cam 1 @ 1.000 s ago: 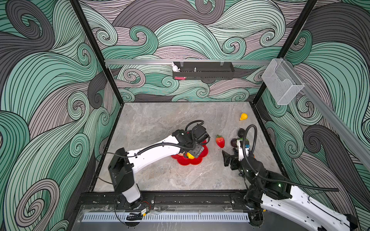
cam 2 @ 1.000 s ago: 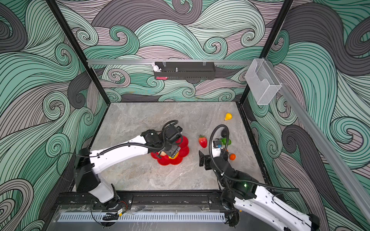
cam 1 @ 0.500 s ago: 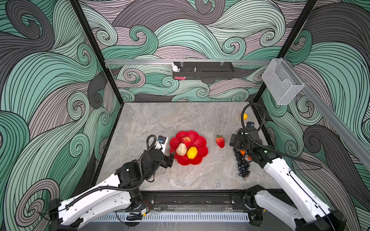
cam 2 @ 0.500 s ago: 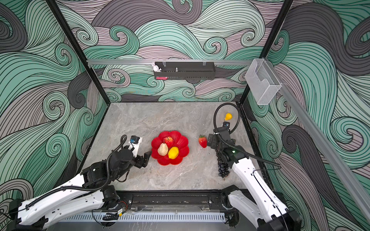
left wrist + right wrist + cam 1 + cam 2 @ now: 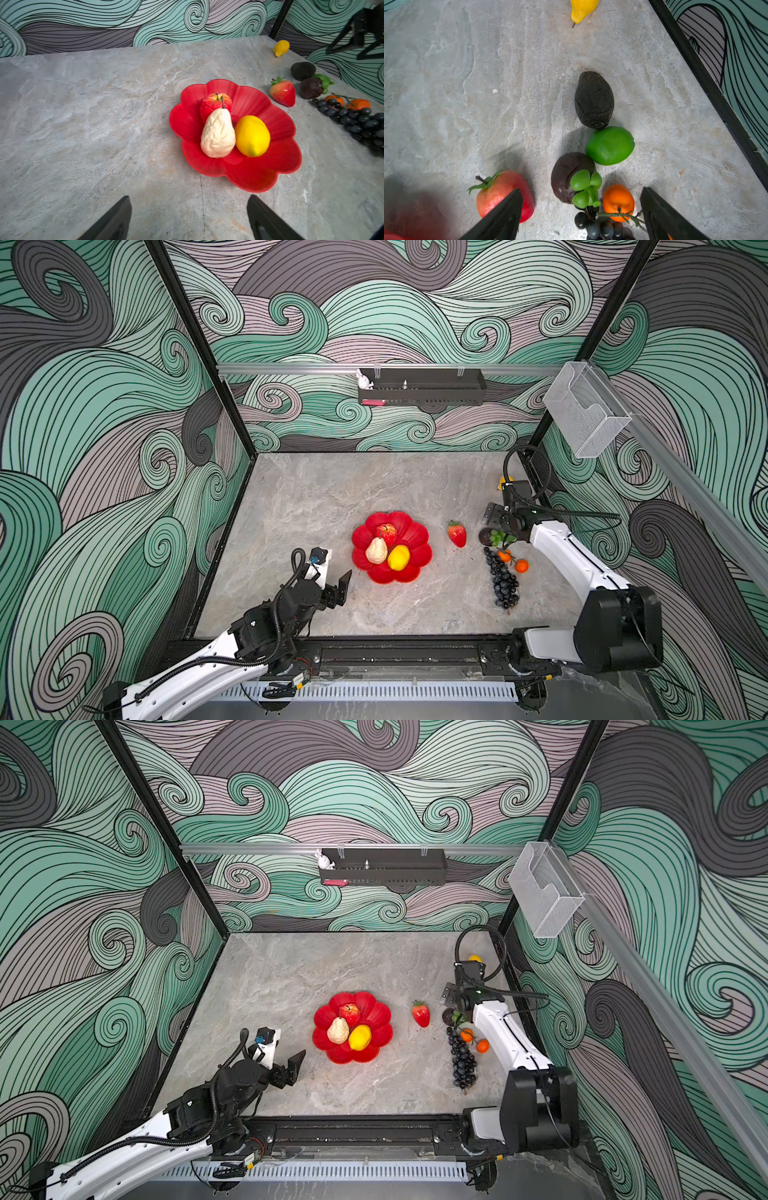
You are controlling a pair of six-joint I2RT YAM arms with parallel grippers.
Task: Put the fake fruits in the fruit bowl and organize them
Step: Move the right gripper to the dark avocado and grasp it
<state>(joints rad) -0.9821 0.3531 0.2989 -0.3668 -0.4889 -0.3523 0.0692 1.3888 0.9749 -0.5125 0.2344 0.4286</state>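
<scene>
Both claws gape empty, bowl partly filled
The left gripper point(image 5: 189, 197), jaws wide apart, hangs low just off the front-left of the fruit bowl point(image 5: 415, 531), its arm stretched from the front-left corner. The right gripper point(image 5: 581, 189), equally spread and empty, tilts down over the loose avocado point(image 5: 593, 99), green fruit point(image 5: 610, 145) and grape bunch point(image 5: 503, 583), forearm reaching back from a folded elbow. Apple point(image 5: 386, 531), pear point(image 5: 376, 551) and lemon point(image 5: 399, 557) lie in the bowl

Fruit bowl point(image 5: 249, 174) glossy red plastic; in it pear point(image 5: 218, 133) wrinkled matt, lemon point(image 5: 252, 136) smooth satin; avocado point(image 5: 593, 99) outside bowl rough matt black; table point(image 5: 83, 104) grey stone-look, matt
</scene>
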